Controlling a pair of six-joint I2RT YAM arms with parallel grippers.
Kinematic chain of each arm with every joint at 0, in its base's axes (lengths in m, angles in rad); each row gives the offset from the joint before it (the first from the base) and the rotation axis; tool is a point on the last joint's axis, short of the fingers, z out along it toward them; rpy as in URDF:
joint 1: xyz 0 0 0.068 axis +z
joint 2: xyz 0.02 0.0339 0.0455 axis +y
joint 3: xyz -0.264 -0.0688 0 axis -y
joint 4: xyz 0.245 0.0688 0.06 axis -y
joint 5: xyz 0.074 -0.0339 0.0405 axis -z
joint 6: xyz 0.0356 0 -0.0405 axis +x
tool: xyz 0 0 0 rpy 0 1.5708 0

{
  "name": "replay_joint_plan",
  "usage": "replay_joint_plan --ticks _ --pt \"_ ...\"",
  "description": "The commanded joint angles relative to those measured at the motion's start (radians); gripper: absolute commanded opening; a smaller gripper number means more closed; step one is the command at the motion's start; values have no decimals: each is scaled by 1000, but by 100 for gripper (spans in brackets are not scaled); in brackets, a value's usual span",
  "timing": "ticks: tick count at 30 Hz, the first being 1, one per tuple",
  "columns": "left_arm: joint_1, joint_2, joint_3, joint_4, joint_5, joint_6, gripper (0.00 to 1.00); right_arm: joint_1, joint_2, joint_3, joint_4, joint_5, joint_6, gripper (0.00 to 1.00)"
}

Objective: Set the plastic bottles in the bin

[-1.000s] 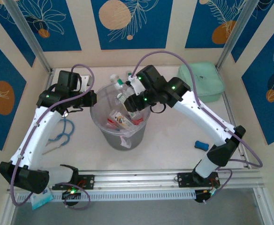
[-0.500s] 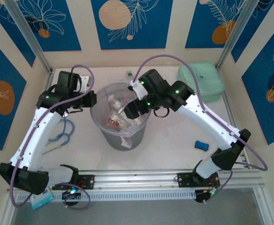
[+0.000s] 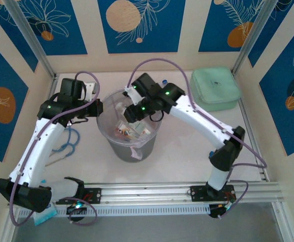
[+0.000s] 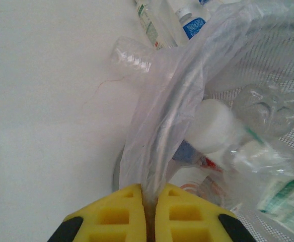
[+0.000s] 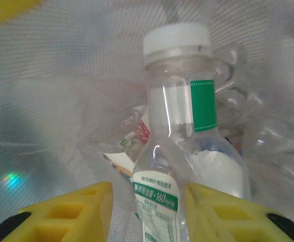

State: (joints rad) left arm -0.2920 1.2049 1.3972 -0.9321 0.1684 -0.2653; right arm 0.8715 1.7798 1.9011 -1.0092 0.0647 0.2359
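While both arms reach over the worktop [image 3: 182, 146], their grippers meet at the bin [image 3: 118, 150], which stands left of centre. The bin is round and grey, lined with a clear, crinkly bag [image 4: 172, 101] that spills over its rim.

The left gripper [image 4: 149, 190] sits at the bin's left rim. Its yellow jaws are closed tight on a fold of the bag, and the plastic rises from between them.

The right gripper [image 5: 148, 187] comes in from the right side and hangs in the bin's mouth. A bottle [image 5: 179, 121] lies between its jaws, neck pointing away from the wrist. It is clear, with a white cap, a green band below the neck and a white-and-green label lower down. The jaws stand partly open, close on either side of it. Whether they press on it cannot be told.

Other bottles [image 3: 132, 132] lie heaped in the bin, showing red and white labels. One of them shows its clear moulded base.

Three loose bottles [image 4: 190, 22] lie on the worktop between the bin's rim and the far edge — one with a blue label, one slim with green and red print, one bare and clear on its side.

A mint-green square case [image 3: 215, 88] sits in the far right corner. A loop of blue tubing [image 3: 66, 143] lies near the left edge, under the left arm.
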Motion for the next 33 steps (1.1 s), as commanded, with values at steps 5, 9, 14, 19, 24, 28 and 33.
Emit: replay_joint_plan --ticks 5,9,14,19,24,28,33 --pt "-3 -39 -29 71 22 -18 0 9 -21 -24 50 -91 45 40" --pt "-3 -39 -33 72 16 -9 0 -1 -119 8 85 -67 48 44" --pt "0 -52 -59 90 26 -8 0 -77 -246 -35 101 -48 64 55" --pt "1 -50 -86 100 31 -13 0 -229 -399 -203 161 -31 76 64" --pt "1 -42 -110 133 44 -28 0 -472 -443 -367 236 -73 79 74" --pt "2 -22 -112 150 83 -48 0 -604 -325 -368 243 -48 56 81" --pt "1 -5 -98 133 98 -39 0 -637 -34 -190 158 -16 -6 88"
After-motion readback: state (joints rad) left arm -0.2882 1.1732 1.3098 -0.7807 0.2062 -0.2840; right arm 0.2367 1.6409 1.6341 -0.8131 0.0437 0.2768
